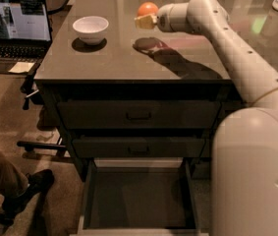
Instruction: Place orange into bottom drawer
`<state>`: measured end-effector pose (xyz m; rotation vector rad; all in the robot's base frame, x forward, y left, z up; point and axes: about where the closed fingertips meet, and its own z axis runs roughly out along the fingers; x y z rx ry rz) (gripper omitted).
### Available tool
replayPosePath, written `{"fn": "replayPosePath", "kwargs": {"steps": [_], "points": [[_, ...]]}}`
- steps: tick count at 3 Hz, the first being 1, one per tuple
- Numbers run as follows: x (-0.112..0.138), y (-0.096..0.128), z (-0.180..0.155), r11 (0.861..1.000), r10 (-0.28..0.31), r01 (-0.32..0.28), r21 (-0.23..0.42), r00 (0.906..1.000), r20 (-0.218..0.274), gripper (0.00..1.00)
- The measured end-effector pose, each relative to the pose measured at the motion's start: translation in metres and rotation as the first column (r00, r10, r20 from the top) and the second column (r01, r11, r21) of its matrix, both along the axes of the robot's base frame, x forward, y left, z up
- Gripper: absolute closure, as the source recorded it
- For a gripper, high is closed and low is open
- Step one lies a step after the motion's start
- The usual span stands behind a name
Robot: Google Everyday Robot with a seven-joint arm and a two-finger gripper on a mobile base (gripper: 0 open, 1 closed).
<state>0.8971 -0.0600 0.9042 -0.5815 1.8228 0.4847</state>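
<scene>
End effector (144,20) clasping the orange (147,7) above the worktop (114,60), just right of the white bowl (90,28); bottom drawer (138,198) stands open, well below the bowl.

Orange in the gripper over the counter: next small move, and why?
Probably carry it out past the counter's front edge, keeping height. The gripper holds the orange above the countertop, its shadow apart below. The bottom drawer stands open, low in front of the stack, so lowering now would only meet the countertop.
</scene>
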Motion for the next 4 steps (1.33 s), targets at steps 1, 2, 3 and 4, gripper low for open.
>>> {"fn": "replayPosePath", "kwargs": {"steps": [1, 2, 3, 4], "points": [[-0.044, -0.014, 0.014, 0.999, 0.033, -0.033, 0.001, 0.9988, -0.037, 1.0], [-0.091, -0.028, 0.021, 0.998, 0.067, -0.068, -0.005, 0.9925, -0.102, 1.0], [-0.134, -0.047, 0.035, 0.992, 0.119, -0.122, -0.013, 0.9845, -0.128, 1.0], [-0.178, -0.076, 0.049, 0.982, 0.168, -0.178, -0.06, 0.977, -0.131, 1.0]]}}
